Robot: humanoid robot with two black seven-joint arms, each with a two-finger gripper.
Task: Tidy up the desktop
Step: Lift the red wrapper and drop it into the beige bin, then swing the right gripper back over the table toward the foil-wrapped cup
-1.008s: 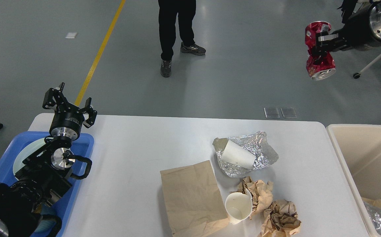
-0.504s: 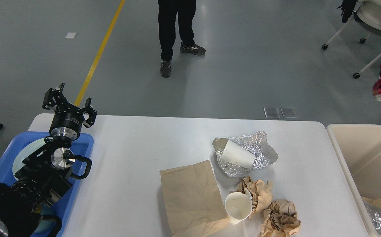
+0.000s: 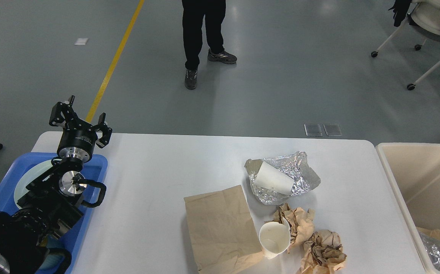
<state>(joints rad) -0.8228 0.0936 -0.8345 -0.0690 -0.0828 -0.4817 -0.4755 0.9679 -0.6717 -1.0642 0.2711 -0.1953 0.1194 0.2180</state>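
Observation:
The white desktop [image 3: 166, 160] carries litter on its right half. A flat brown paper bag [image 3: 220, 226] lies at the front centre. Crumpled foil [image 3: 303, 173] holds a white paper cup on its side [image 3: 274, 178]. A second white cup [image 3: 275, 239] lies at the front with its mouth toward me. Two crumpled brown paper wads [image 3: 299, 222] [image 3: 324, 251] lie beside it. My left gripper [image 3: 80, 118] is open and empty above the table's back left corner. My right gripper and the red can are out of view.
A blue tray [image 3: 98, 163] with a white plate [image 3: 33, 173] sits at the left under my left arm. A beige bin [image 3: 413, 179] stands at the right edge with foil and paper inside. A person [image 3: 200, 34] stands beyond the table. A wheeled chair [image 3: 432, 23] is at the far right.
My right gripper, shut on a crushed red can, moved right and down and has left the view. The left arm has not moved.

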